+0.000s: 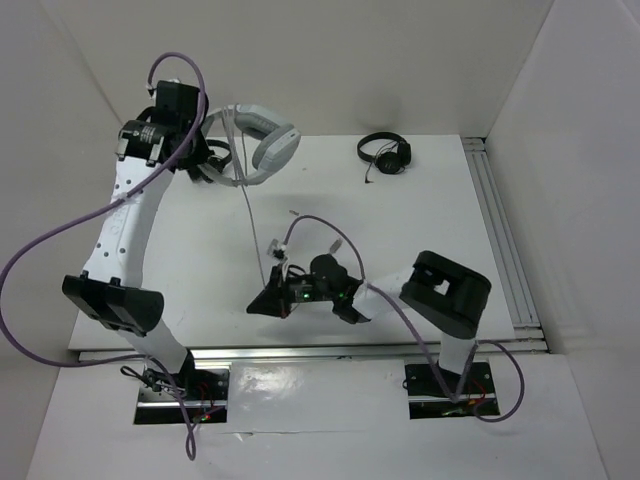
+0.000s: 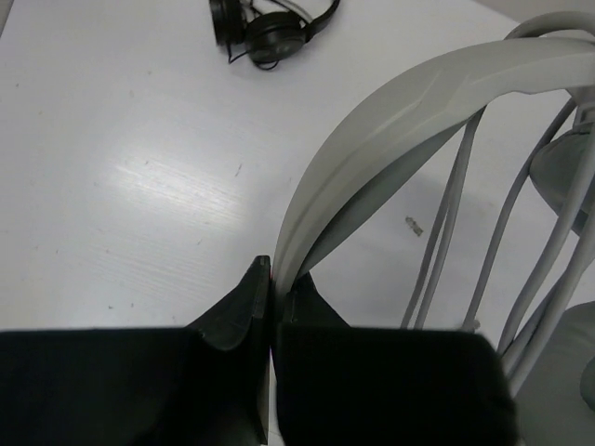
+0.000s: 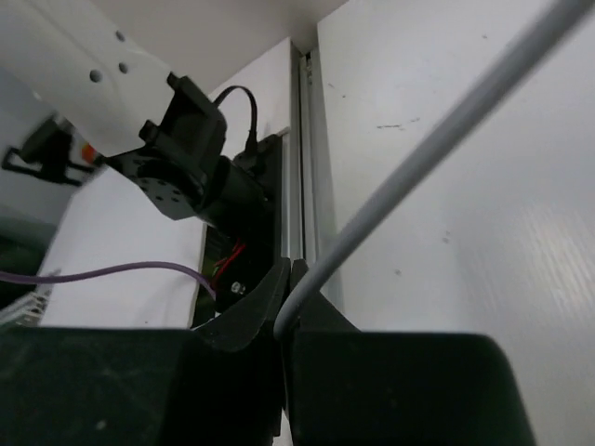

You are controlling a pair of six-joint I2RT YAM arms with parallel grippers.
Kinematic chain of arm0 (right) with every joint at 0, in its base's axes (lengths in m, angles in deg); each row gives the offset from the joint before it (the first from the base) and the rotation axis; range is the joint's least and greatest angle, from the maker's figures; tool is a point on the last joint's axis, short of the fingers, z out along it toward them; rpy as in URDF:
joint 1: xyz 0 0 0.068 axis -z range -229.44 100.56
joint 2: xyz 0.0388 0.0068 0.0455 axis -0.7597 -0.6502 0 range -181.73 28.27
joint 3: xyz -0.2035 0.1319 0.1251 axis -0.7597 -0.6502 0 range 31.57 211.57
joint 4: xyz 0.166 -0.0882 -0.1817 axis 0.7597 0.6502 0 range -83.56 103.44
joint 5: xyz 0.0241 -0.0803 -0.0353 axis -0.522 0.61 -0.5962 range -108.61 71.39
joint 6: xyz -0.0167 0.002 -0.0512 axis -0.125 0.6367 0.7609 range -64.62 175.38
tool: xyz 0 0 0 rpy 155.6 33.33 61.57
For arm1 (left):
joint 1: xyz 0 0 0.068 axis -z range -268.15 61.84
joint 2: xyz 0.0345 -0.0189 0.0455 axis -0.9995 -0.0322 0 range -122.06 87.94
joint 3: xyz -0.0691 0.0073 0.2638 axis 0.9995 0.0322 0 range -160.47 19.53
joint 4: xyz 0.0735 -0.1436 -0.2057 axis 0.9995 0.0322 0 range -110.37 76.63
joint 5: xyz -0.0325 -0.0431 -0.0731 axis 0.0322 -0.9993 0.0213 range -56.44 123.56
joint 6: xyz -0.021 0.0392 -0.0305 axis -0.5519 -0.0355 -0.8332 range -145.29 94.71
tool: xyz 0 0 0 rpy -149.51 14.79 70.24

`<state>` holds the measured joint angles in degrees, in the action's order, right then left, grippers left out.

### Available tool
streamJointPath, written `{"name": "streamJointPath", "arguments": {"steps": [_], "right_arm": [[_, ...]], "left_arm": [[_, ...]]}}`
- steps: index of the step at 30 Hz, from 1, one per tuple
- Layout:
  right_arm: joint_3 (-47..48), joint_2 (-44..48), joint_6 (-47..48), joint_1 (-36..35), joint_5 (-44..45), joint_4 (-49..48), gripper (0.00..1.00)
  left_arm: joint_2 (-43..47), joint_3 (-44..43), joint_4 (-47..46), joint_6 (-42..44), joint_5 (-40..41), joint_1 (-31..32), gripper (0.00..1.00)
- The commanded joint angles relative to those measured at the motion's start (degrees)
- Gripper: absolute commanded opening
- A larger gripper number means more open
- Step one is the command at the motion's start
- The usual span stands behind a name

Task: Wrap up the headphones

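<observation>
Right gripper [image 3: 286, 269] [image 1: 270, 300]: low over the near middle of the table, with its fingers pinched tight on the free end of the cable. This looks like a hold meant to keep the loose length in hand and taut.
Cable [image 3: 437, 149] [image 1: 252, 215]: thin and pale. It leaves the pinch and climbs in one straight line away from the arm bases toward the far left, clear of the surface. Its straightness suggests it is under light tension.
Table [image 1: 430, 230]: white and bare under the run of cable.
Left gripper [image 2: 271, 269] [image 1: 205, 150]: at the far left corner, raised off the surface, with its fingers closed flat on the middle of the headband. My guess is that it acts as the anchor, so the other arm has something steady to wind against.
Headphones [image 1: 262, 135]: large, white and grey, held aloft beside the left gripper. The headband [image 2: 390, 121] arches up out of the grip, and a grey earcup [image 2: 562, 167] hangs at the right edge of the left wrist view.
Wound turns [image 2: 446, 214]: several pale strands already run side by side from the headband downward, so the wrap seems partly done, with a long stretch left to take up.
Black headphones [image 1: 385, 152] [image 2: 270, 28]: small, lying flat at the far edge, well apart from both arms and not involved.
Risk: the pinch sits close to the cable's tip, so a hard pull could slip it free.
</observation>
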<state>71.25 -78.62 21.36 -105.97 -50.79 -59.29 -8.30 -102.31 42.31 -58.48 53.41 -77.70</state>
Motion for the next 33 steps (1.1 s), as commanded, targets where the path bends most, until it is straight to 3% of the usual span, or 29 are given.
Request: {"name": "streamJointPath", "arguments": {"steps": [1,6,7,8,10,14,17,19,22,26,30,33], "right_arm": [[6.5,7.6,15.1,-7.8,5.3,24.2,0.00],[13.5,19.3,25.7,-16.9,19.9,47.6,0.00],[17.4,20.3,27.7,-18.6,23.4,55.9,0.00],[19.6,21.0,31.2,-20.3,32.8,59.9,0.00],[25.1,21.6,33.8,-23.7,40.4,70.2,0.00],[31.5,23.8,38.7,-24.8,53.3,80.9,0.00],[37.4,24.4,43.5,-26.3,62.6,86.7,0.00],[39.3,24.4,50.2,-26.3,74.5,87.4,0.00],[39.3,25.0,64.0,-24.2,86.0,79.4,0.00],[42.0,23.6,72.4,-12.6,88.1,70.2,0.00],[37.5,23.6,82.5,-6.2,89.4,47.9,0.00],[37.5,22.3,82.7,-0.5,86.9,46.0,0.00]], "left_arm": [[4.6,6.8,-11.1,-3.4,6.6,2.4,0.00],[9.8,28.9,-17.8,-3.9,8.5,0.4,0.00],[10.5,31.1,-19.3,-3.9,7.2,-0.7,0.00],[11.1,32.9,-19.9,-3.9,7.2,-0.7,0.00],[12.2,37.0,-20.4,-3.4,7.2,-0.7,0.00],[15.2,42.9,-22.2,-0.1,7.2,-0.7,0.00],[17.0,46.5,-22.2,4.5,5.4,2.7,0.00],[18.9,49.6,-22.8,7.7,3.9,5.0,0.00],[24.1,57.6,-25.3,10.7,1.2,8.5,0.00],[26.7,62.4,-26.0,11.9,-1.5,11.9,0.00],[31.1,63.7,-23.7,11.9,5.1,19.8,0.00],[36.0,64.4,-22.4,12.5,7.8,25.5,0.00]]}}
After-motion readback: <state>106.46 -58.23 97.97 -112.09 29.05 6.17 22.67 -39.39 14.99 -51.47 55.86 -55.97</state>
